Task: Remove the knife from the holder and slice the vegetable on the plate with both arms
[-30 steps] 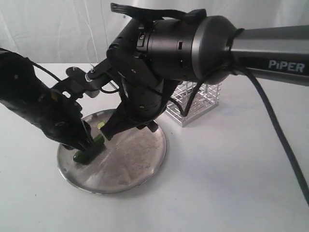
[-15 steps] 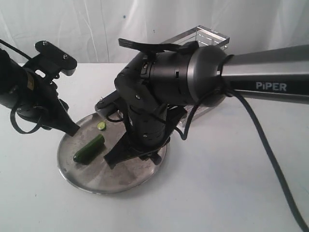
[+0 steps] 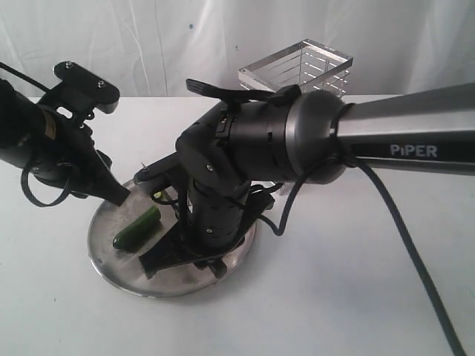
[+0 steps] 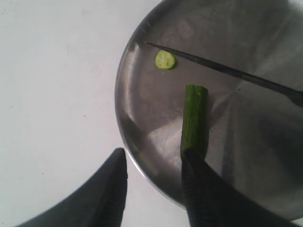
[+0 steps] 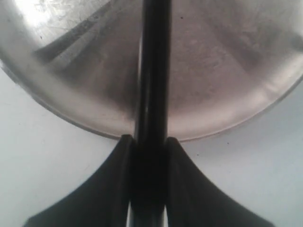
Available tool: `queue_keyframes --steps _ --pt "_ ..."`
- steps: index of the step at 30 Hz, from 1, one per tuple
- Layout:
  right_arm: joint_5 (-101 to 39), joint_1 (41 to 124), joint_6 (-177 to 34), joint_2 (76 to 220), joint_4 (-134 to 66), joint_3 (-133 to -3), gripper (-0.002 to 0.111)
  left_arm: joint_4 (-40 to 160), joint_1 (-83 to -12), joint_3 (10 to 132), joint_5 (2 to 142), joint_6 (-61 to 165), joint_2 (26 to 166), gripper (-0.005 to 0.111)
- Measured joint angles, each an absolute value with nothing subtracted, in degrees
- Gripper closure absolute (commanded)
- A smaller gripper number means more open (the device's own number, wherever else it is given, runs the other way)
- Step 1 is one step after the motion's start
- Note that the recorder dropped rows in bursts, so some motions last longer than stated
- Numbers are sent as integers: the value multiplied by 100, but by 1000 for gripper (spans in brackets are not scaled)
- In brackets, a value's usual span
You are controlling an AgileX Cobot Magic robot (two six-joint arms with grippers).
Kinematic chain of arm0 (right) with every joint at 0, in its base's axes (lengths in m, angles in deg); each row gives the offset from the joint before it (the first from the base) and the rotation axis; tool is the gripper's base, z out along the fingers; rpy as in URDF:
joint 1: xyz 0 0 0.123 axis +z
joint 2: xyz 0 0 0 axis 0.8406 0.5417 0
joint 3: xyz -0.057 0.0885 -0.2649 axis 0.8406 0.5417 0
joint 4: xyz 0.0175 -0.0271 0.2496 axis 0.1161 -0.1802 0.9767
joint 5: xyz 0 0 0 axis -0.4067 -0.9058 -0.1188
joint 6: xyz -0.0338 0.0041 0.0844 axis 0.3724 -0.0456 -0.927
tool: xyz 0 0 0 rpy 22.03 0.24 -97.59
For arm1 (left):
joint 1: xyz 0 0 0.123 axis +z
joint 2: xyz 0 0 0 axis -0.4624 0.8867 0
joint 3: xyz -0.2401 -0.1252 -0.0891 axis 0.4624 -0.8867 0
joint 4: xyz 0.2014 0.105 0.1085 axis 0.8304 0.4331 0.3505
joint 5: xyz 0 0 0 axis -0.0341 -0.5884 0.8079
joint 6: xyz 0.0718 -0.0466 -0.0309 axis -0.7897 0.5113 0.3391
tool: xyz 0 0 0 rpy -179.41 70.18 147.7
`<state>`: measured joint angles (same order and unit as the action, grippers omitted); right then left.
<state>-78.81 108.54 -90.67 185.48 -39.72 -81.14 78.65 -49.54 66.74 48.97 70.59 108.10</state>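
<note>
The dark-green vegetable lies on the steel plate, its pale cut end facing a loose round slice. The knife blade hangs across the plate with slice and vegetable on the same side of it. My right gripper is shut on the black knife handle at the plate's rim; in the exterior view the right gripper is low over the plate's near side. My left gripper is open, one finger over the vegetable's uncut end. The left gripper hovers at the plate's far-left rim.
The silver wire holder stands behind the thick right arm marked PiPER, its lower part hidden. The arm and its cables cover the plate's right half. White tabletop spreads to the right and front.
The left gripper lifted back left, then edged toward the plate again. The right arm dropped lower and toward the plate's near side with the knife.
</note>
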Motion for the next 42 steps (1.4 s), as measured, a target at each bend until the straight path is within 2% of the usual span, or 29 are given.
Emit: queue_keyframes --steps 12,42 --pt "-7540 10869 -9027 18548 -3948 -8090 108 7701 -4954 6078 5758 7072 10810 63" --pt "-7316 10869 -8489 19122 -3759 -8090 108 7701 -4954 6078 5858 7072 10810 63"
